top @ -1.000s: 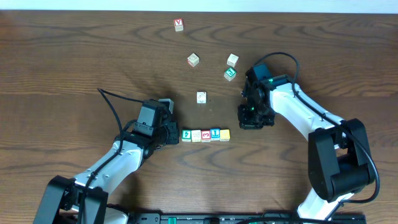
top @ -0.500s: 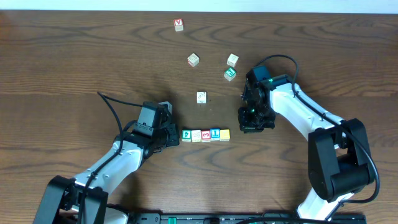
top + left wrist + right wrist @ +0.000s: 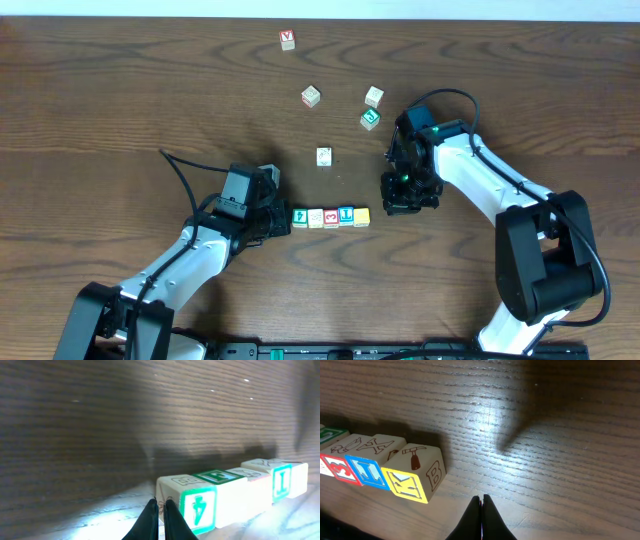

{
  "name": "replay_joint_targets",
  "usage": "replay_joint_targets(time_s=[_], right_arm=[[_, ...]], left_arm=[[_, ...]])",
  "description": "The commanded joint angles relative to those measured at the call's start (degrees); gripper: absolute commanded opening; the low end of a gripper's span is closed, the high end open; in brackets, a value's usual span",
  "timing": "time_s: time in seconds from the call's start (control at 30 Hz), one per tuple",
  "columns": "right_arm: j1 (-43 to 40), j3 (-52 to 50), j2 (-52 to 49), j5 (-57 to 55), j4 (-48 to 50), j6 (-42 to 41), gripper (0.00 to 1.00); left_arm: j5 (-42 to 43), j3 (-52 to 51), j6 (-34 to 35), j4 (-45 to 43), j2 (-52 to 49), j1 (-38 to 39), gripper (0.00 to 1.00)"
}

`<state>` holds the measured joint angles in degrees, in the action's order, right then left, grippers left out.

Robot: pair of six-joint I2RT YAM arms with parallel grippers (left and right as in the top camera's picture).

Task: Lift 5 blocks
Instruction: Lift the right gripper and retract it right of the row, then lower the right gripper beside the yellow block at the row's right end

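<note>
Now, your left hand (image 3: 282, 219) lies low on the wood-grain bench (image 3: 100, 100), clenched on nothing, at the green end of the blocks (image 3: 330, 216). Your right hand (image 3: 401, 204), also clenched empty, points down near the yellow end. The five small wooden cubes touch in one row toward the bench's near edge.

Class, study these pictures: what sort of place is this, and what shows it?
Probably a robotics lab or test bench: two white-and-black robot arms stand at a dark wooden table, with five small wooden alphabet blocks lined up between them.
</note>
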<state>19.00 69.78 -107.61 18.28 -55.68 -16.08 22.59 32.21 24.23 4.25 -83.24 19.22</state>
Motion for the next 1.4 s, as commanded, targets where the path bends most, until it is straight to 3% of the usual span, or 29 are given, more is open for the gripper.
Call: replay_joint_targets(time_s=[0.0, 0.43, 0.93, 1.37], right_arm=[[0.61, 0.55, 1.22, 0.9, -0.07, 0.46, 0.01], [1.14, 0.55, 1.22, -0.26, -0.42, 0.46, 0.01], [6.23, 0.55, 1.2, -0.44, 18.38, 4.61, 0.01], [12.28, 0.37, 1.09, -5.99, 20.48, 2.82, 0.01]], left_arm=[[1.46, -0.24, 0.55, 0.17, 0.13, -0.22, 0.07], [2.27, -0.24, 0.48, 0.17, 0.13, -0.24, 0.07], [1.84, -0.24, -0.11, 0.85, 0.13, -0.24, 0.07], [1.84, -0.24, -0.09, 2.14, 0.15, -0.24, 0.07]])
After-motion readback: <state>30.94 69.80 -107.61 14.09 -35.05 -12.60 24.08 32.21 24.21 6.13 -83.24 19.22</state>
